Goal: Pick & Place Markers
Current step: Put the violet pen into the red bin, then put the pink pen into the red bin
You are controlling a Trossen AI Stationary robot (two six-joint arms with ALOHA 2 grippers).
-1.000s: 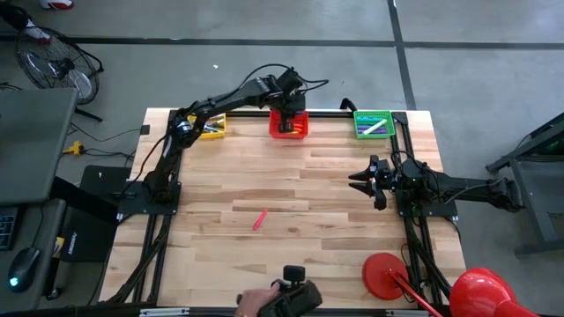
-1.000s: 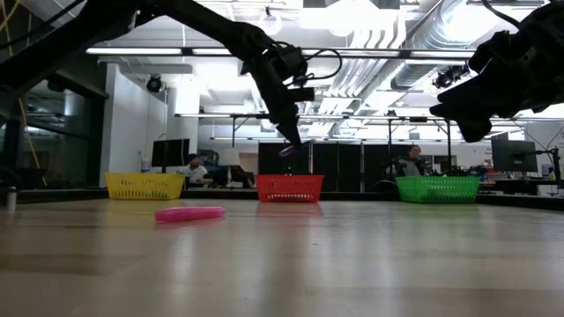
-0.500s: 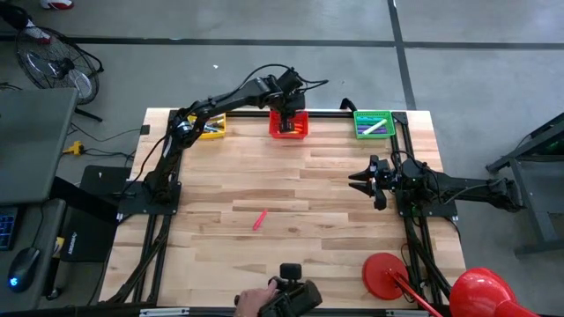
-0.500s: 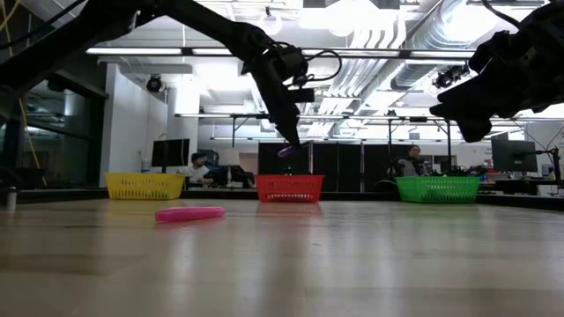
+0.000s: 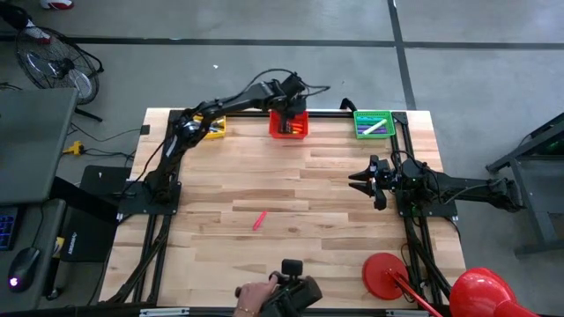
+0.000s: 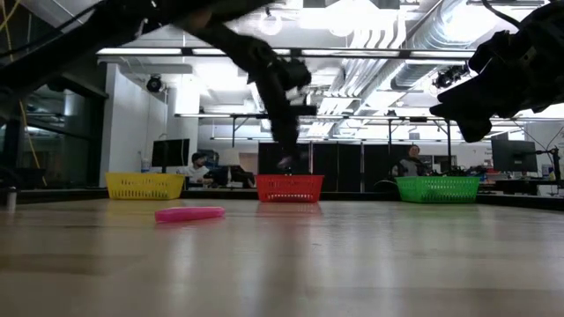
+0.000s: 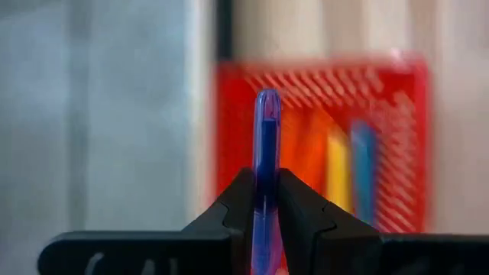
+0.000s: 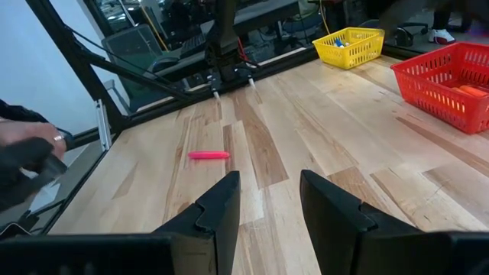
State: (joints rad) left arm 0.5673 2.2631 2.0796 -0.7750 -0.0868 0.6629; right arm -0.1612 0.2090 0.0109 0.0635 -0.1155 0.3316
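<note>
My left gripper [image 5: 291, 109] hangs over the red basket [image 5: 289, 125] at the middle of the table's far edge, shut on a blue marker [image 7: 266, 145]. In the left wrist view the red basket [image 7: 390, 99] holds orange, yellow and blue markers. A pink marker [image 5: 260, 219] lies flat on the wood near the table's middle, also seen in the low view [image 6: 189, 213] and the right wrist view [image 8: 208, 155]. My right gripper [image 5: 357, 180] waits open at the table's right side, its fingers [image 8: 221, 202] apart with nothing between them. My left gripper pinches the blue marker's shaft [image 7: 265, 195] between its two fingers. The fingers slant down from above toward the table's far edge. The marker's rounded end [image 7: 267, 99] sticks out past the fingertips. It is lifted clear, above the red basket.
A yellow basket [image 5: 211, 128] stands at the far left and a green basket [image 5: 373, 123] with markers at the far right. A person's hand [image 5: 249, 299] holds a dark device at the near edge. A red round thing [image 5: 383, 271] sits at the near right corner.
My left gripper has sunk a little toward the red basket with the blue marker still in its fingers, and its wrist has turned slightly. The pink marker and my right gripper have kept still.
</note>
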